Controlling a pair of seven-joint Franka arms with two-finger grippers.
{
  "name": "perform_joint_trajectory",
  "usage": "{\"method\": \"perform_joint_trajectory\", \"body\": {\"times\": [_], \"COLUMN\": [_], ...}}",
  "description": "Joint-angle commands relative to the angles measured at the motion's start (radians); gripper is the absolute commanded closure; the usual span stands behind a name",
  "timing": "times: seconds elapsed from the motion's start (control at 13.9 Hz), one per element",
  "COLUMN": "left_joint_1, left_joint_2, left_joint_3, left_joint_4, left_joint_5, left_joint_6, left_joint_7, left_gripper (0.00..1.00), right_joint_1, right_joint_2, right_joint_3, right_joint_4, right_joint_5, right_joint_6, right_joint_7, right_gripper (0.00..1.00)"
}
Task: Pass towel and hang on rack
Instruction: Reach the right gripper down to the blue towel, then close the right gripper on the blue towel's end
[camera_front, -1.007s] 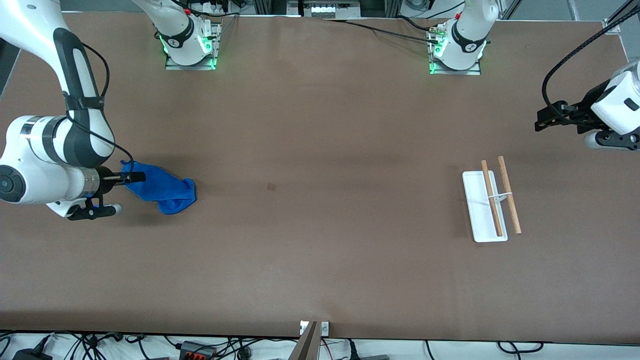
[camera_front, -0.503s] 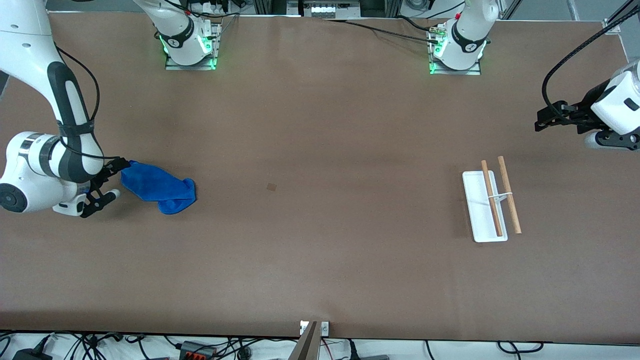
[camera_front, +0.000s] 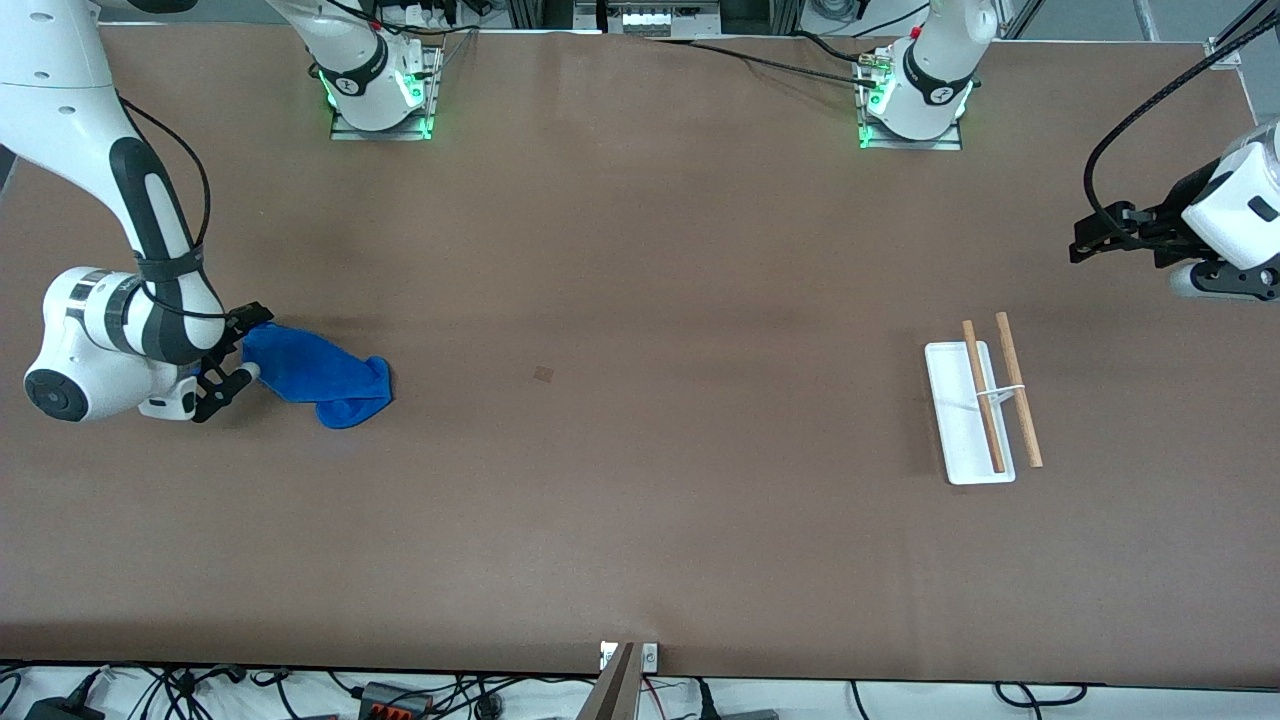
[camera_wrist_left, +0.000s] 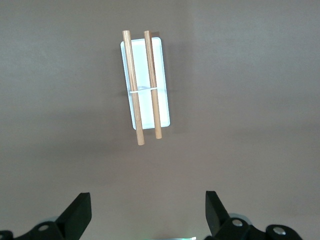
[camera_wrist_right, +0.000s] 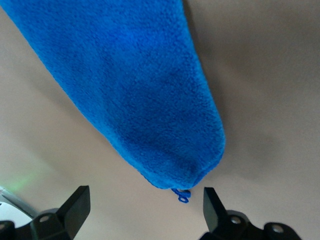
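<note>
With jaws spread wide and nothing gripped, the right gripper (camera_front: 232, 352) is poised at one end of the blue towel (camera_front: 318, 375) lying on the table (camera_front: 640, 500), while the left gripper (camera_front: 1092, 240), equally wide and empty, is held above the table near the rack (camera_front: 980, 410).

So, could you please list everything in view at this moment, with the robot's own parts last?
towel: one, bright blue, flat on the table at the right arm's end.
rack: one, white tray base with two light-brown wooden rods, on the table at the left arm's end.
table: one, brown.
right end effector: one, black, open, at the towel's end, not gripping it.
left end effector: one, black, open, up in the air beside the rack, waiting.
</note>
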Motion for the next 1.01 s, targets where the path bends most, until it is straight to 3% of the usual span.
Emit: {"method": "perform_joint_trajectory", "body": {"times": [0.0, 0.36, 0.93], "left_joint_1": [0.007, 0.007, 0.007], "left_joint_2": [-0.002, -0.002, -0.002], "left_joint_3": [-0.003, -0.002, -0.002], "left_joint_4": [0.003, 0.003, 0.003], "left_joint_5": [-0.015, -0.015, -0.015], "left_joint_6": [-0.004, -0.005, -0.005], "left_joint_7": [-0.005, -0.005, -0.005], "left_gripper": [0.00, 0.00, 0.00], "right_joint_1": [-0.044, -0.050, -0.037], "right_joint_2": [0.007, 0.022, 0.024], "right_joint_3": [0.012, 0.014, 0.019], "right_joint_4": [-0.012, -0.013, -0.016], "right_joint_5": [-0.002, 0.013, 0.044], "right_joint_6": [0.011, -0.006, -0.023], "right_joint_7": [-0.004, 0.052, 0.077], "right_gripper": [0.00, 0.04, 0.32]}}
